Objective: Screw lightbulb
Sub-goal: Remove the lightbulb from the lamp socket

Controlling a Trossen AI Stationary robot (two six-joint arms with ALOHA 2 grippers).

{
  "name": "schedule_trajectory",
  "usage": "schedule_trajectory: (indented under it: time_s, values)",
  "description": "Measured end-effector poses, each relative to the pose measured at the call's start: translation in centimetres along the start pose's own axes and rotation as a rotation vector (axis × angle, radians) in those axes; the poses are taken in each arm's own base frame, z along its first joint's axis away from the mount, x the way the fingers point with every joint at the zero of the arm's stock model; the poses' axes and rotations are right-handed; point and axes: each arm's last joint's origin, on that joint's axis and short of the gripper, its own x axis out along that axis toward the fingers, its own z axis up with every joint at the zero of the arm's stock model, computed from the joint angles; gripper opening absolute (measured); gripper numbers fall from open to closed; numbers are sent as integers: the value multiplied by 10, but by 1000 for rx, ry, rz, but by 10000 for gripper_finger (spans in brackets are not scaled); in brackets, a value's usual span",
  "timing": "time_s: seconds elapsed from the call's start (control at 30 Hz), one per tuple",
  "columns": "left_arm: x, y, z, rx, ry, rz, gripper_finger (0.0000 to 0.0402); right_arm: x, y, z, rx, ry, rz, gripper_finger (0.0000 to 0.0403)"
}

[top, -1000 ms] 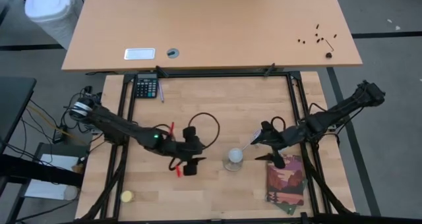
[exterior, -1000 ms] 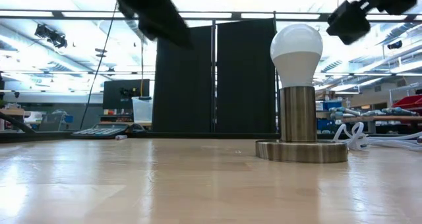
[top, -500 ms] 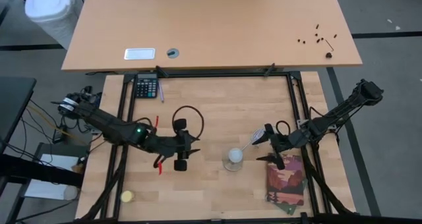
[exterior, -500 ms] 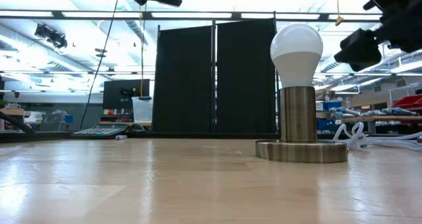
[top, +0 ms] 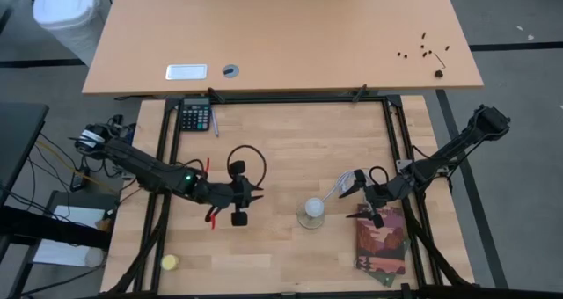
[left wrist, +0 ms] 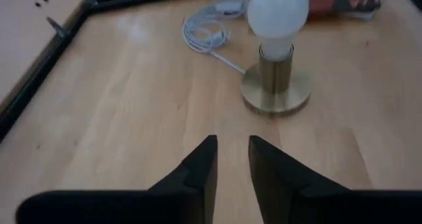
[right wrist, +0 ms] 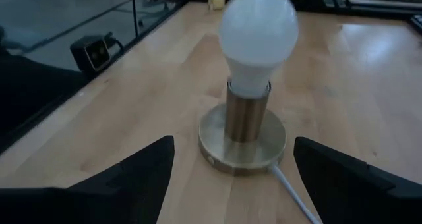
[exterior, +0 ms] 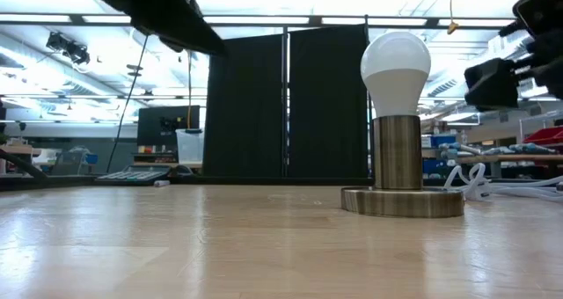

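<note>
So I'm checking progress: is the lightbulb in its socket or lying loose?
In. The lightbulb stands upright in the brass socket; neither arm touches it. How tightly it's screwed, cannot tell.

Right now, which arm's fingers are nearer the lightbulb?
The right. The right gripper sits just beside the lightbulb, on its right; the left gripper is farther off on its left.

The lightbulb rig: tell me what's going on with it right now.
Nothing is holding the lightbulb. It stands upright in the brass socket near the middle of the table. The left gripper sits off to its left, aimed at it, fingers nearly together and empty. The right gripper waits on the other side, fingers spread wide with the socket in front of them, touching nothing.
</note>
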Motion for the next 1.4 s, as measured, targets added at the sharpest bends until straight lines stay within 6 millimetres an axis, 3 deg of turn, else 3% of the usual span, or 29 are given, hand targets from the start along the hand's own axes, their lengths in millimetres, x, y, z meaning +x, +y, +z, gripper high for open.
schedule_trajectory:
  time_s: [0.3, 0.57, 0.9, 1.17, 1.4]
  values:
    - [-18, 11, -32, -90, -104, -98, 41, -5, -1, -16, -27, -62, 77, 322]
    - [-34, 24, -76, -184, -196, -121, 6, -6, 1, -22, -54, -30, 188, 323]
    - [-48, 32, -100, -257, -257, -208, 2, -5, -3, -22, -10, -29, 153, 322]
    - [-46, 32, -138, -392, -228, -317, 1, -4, -6, -21, 151, -23, 131, 321]
    - [-46, 33, -150, -392, -257, -337, 5, -4, -6, -21, 152, -27, 131, 321]
